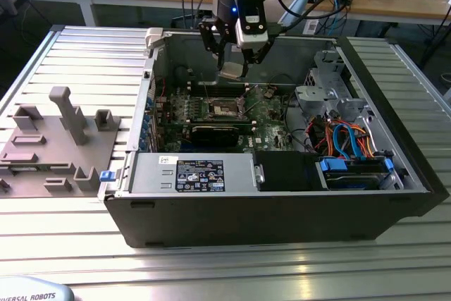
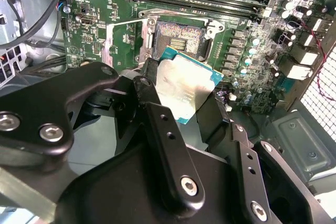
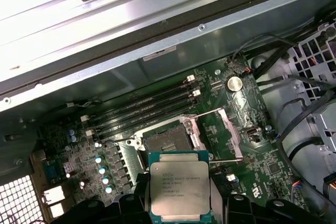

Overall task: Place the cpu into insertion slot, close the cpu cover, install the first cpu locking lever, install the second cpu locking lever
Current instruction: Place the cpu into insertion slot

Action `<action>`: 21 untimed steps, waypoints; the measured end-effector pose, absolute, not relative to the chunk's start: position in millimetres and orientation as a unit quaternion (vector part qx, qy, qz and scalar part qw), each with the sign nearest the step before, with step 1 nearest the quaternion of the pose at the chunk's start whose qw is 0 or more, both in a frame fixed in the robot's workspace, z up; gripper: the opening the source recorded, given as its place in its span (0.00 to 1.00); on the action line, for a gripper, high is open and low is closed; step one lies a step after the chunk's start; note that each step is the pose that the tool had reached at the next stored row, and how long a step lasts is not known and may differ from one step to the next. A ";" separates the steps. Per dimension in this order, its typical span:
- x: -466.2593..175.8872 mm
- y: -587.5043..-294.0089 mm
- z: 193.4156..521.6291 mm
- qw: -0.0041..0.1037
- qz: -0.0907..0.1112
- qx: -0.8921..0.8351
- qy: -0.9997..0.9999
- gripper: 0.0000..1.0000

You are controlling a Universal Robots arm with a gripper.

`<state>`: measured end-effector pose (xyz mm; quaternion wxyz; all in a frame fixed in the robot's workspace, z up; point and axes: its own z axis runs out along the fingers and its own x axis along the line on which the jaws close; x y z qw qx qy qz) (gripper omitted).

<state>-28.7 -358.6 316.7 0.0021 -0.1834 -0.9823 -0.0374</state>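
While the cpu (image 1: 231, 70) is hanging in the gripper (image 1: 237, 60), with the fingers (image 2: 155, 114) pinching it by two opposite edges, it is sitting in the upper middle of the exterior view, above the slot (image 1: 224, 108) and clear of it. By its look it is handling as a light, stiff, thin plate. The metal top is looking smooth and probably slippery, and the green rim is offering only narrow edges to grip. Its underside and the slot's contact field are looking delicate, so I am judging the edges to be the only safe hold, with the chip kept level.

In the first wrist view the slot (image 3: 168, 141) is lying open and empty. The cover (image 3: 229, 129) is standing swung up beside it, and a thin wire lever (image 3: 226, 162) is lying near its edge. Around the slot the board (image 1: 271, 132) is carrying memory slots (image 3: 147, 108) and small capacitors, leaving little free room.

The board is lying on the floor of an open case (image 1: 282, 209), whose walls are rising on all sides. Cables (image 1: 345, 135) are crowding the exterior view's right, and a power supply (image 1: 190, 174) is filling the case's lower left. The case is resting on a ribbed metal table (image 1: 70, 244), with a grey fixture (image 1: 56, 139) at the exterior view's left.
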 end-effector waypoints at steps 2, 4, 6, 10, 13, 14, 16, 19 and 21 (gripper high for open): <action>-28.8 -358.5 316.6 0.002 -0.035 -0.185 -0.982 0.54; -28.7 -358.6 316.6 0.000 -0.027 -0.185 -0.982 0.54; -28.7 -358.6 316.6 -0.001 -0.022 -0.185 -0.982 0.54; -28.7 -358.6 316.6 -0.001 -0.022 -0.186 -0.982 0.54; -28.7 -358.6 316.6 -0.001 -0.022 -0.186 -0.982 0.54; -28.7 -358.6 316.6 -0.001 -0.022 -0.186 -0.982 0.54; -28.7 -358.6 316.6 -0.001 -0.022 -0.187 -0.982 0.54; -28.7 -358.6 316.6 -0.001 -0.022 -0.188 -0.982 0.54; -28.7 -358.6 316.6 -0.001 -0.022 -0.188 -0.982 0.54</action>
